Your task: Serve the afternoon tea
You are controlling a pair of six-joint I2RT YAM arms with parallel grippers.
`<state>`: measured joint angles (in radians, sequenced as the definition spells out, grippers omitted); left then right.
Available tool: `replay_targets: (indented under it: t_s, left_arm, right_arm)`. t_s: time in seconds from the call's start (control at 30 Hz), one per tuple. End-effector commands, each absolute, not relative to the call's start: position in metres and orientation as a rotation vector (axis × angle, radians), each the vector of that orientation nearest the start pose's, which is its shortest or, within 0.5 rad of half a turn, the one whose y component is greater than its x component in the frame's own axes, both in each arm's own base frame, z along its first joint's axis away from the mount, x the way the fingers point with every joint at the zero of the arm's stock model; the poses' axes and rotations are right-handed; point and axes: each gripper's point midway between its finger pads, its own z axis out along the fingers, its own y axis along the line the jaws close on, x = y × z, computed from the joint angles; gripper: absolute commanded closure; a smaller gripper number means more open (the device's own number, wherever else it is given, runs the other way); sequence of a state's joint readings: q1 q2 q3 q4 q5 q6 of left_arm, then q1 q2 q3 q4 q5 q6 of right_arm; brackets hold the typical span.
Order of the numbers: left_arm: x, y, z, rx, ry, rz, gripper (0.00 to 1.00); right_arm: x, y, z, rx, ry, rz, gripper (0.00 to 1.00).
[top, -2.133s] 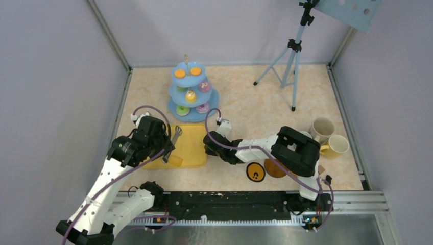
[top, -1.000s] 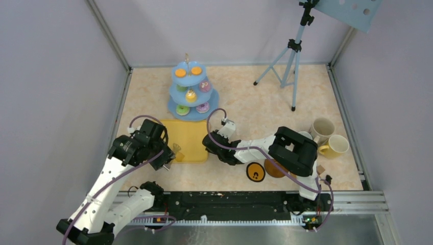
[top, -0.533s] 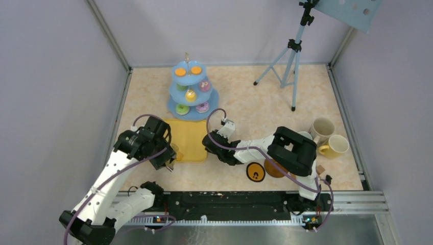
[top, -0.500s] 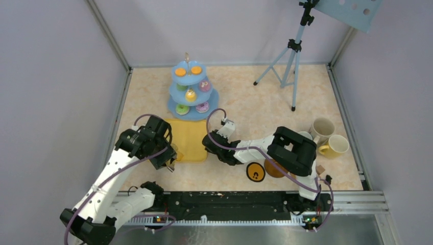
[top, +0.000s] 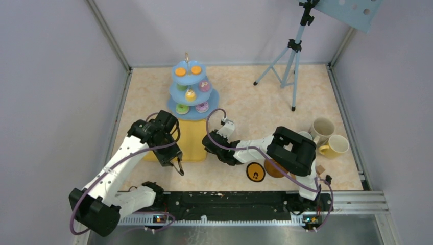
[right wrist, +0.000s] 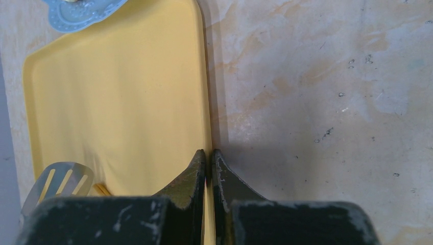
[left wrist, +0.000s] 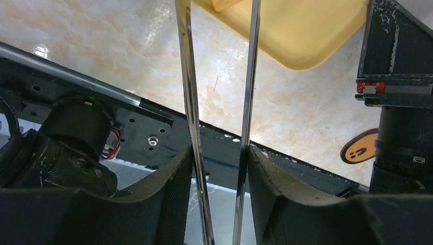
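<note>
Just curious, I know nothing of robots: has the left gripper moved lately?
Yes. Against the blue stand, the left gripper has shifted right and nearer the front rail.

Left tool point(left wrist: 218, 153) grips, narrowly parted; right tool point(right wrist: 209, 157) pinched shut.

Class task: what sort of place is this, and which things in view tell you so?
Probably a robotics lab test cell, not a tearoom: plain walls box in the table, a tripod stands at the back, and two robot arms are bolted to a metal rail.
</note>
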<state>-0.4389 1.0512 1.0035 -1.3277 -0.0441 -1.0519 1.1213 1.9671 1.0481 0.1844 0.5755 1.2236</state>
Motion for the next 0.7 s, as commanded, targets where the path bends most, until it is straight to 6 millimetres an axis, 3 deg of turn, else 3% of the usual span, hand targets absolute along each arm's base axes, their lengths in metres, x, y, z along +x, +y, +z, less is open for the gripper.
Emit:
replay_targets:
  t_s: [0.0,0.3,0.5,0.67]
  left_arm:
    - [0.141,-0.105,0.147,-0.880,2.833,-0.218,0.52]
    - [0.134,-0.100,0.148,-0.917,2.911,-0.077,0.52]
    - [0.133,-0.123,0.136,-0.908,2.983,-0.142,0.53]
    - [0.134,-0.130,0.133,-0.912,3.003,-0.074,0.56]
  right_arm:
    - [0.270,0.407,0.006,0.403,2.241,0.602,1.00]
    - [0.270,0.410,0.005,0.404,2.247,0.615,1.00]
    - [0.270,0.409,0.005,0.406,2.242,0.615,1.00]
    - [0.269,0.407,0.004,0.404,2.245,0.607,1.00]
